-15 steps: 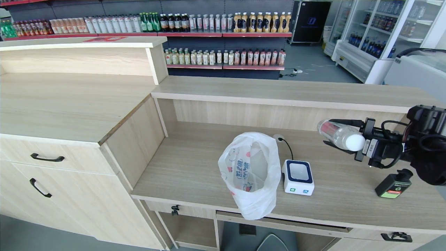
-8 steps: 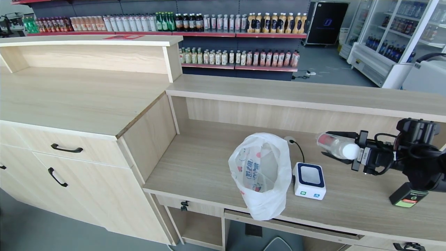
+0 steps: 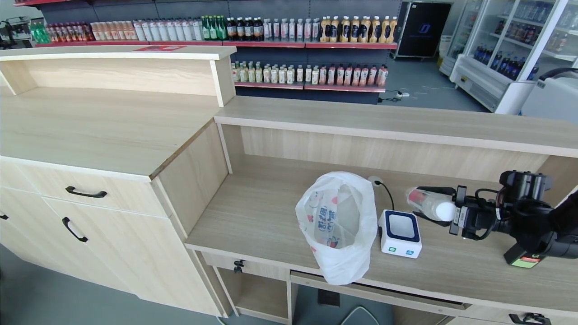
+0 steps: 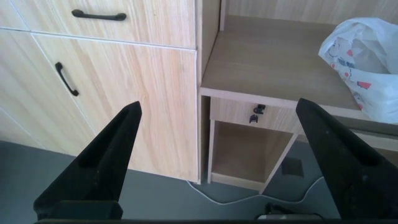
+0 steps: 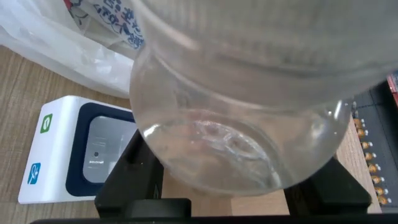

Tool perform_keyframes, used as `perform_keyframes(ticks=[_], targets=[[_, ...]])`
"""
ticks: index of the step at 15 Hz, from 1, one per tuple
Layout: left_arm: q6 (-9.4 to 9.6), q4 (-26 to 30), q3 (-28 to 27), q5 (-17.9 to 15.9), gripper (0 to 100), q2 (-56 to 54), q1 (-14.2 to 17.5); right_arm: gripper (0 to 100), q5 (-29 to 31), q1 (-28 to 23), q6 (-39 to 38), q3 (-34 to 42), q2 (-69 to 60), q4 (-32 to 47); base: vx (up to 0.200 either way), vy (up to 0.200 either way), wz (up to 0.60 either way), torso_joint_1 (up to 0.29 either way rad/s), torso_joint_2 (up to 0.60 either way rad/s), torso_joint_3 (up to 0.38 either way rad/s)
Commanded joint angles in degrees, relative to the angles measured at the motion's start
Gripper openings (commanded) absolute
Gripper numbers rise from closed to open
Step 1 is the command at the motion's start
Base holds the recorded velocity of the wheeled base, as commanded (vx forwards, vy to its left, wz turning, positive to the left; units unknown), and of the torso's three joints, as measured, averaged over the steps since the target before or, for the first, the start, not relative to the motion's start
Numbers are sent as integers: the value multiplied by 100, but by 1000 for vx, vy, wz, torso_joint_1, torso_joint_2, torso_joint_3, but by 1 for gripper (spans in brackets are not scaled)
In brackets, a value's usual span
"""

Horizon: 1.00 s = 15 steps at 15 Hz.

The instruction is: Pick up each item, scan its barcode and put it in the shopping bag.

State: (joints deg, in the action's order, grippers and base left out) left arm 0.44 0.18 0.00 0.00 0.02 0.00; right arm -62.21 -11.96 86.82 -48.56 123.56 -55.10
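My right gripper [image 3: 432,203] is shut on a clear water bottle [image 3: 428,204] with a white cap and a red label, held on its side just right of and slightly above the white barcode scanner [image 3: 399,226]. In the right wrist view the bottle [image 5: 249,106] looms close, with the scanner [image 5: 81,155] and the bag [image 5: 81,37] beneath it. The white plastic shopping bag [image 3: 336,223] stands open on the counter, left of the scanner. My left gripper [image 4: 217,155] is open, held high, facing the cabinet, with the bag [image 4: 364,59] off to one side.
A dark bottle with a green and red label lies on the counter at the far right. The scanner's cable [image 3: 379,187] runs to a round hole in the counter top. A raised counter [image 3: 90,122] with drawers stands to the left; the ledge [image 3: 384,119] overhangs the back.
The head camera shifted at first. Since then my right gripper has lowered with the bottle and moved left, closer to the scanner. The bag and scanner stayed put.
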Motion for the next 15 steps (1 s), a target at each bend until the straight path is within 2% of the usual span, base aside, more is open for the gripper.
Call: perform_keyframes(ticks=[1,15], targets=[[0,-1,0,0,100,-2,0,0,-11,27,10,-102,247,-27,0,0,0,0,0,0],[0,-1,0,0,100,-2,0,0,-11,150,151,-374,713,-36,0,0,0,0,0,0]])
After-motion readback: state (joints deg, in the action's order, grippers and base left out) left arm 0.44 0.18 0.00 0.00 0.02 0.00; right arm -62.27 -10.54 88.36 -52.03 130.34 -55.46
